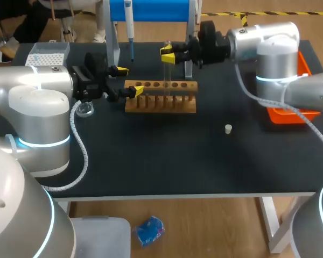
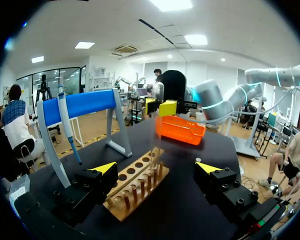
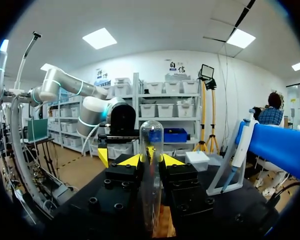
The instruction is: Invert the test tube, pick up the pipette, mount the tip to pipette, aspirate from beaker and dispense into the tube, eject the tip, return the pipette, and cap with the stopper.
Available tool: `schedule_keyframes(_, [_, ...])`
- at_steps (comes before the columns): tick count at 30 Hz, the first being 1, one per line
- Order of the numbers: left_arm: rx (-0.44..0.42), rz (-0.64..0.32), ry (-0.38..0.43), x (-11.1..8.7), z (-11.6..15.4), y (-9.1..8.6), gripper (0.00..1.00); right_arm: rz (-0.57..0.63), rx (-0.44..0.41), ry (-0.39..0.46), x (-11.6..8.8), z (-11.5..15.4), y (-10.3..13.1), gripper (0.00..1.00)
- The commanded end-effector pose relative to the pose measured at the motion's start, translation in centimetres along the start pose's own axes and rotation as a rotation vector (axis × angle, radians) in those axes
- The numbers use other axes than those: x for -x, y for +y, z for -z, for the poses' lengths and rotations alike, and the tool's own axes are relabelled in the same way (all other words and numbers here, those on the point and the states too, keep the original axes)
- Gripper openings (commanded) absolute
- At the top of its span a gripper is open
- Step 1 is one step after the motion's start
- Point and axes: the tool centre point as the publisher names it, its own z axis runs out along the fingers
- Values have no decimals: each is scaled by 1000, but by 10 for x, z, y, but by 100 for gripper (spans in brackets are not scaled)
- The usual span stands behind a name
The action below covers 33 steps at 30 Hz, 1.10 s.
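Note:
My right gripper (image 1: 169, 54) (image 3: 151, 161) is shut on a clear test tube (image 1: 167, 69) (image 3: 151, 150), held upright over the wooden rack (image 1: 160, 97). The tube's rounded end shows above the fingers. My left gripper (image 1: 127, 80) (image 2: 156, 168) stands open at the rack's (image 2: 138, 187) left end, one fingertip on each side of it and nothing held. The pipette (image 1: 129, 24) (image 2: 67, 125) (image 3: 238, 149) hangs on the blue-topped stand (image 1: 151, 9) behind the rack. A small white stopper (image 1: 228, 128) lies on the table to the right. A glass beaker (image 1: 85, 109) sits under my left arm.
A box of tips (image 1: 47, 54) stands at the back left. An orange tray (image 1: 292, 114) (image 2: 180, 129) lies at the right, partly under my right arm. The stand's legs (image 1: 112, 45) rise close behind the rack.

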Motion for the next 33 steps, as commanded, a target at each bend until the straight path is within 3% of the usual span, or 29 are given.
schedule_keyframes(1, [-2, -1, -1, 0, 0, 1, 100, 4, -11, -3, -6, 3, 10, 0])
schedule_keyframes(20, [-2, -1, -1, 0, 0, 1, 100, 23, -8, -16, -19, 12, 47, 0])
schedule_keyframes(33, [-2, -1, -1, 0, 0, 1, 100, 23, -8, -16, -19, 12, 47, 0])
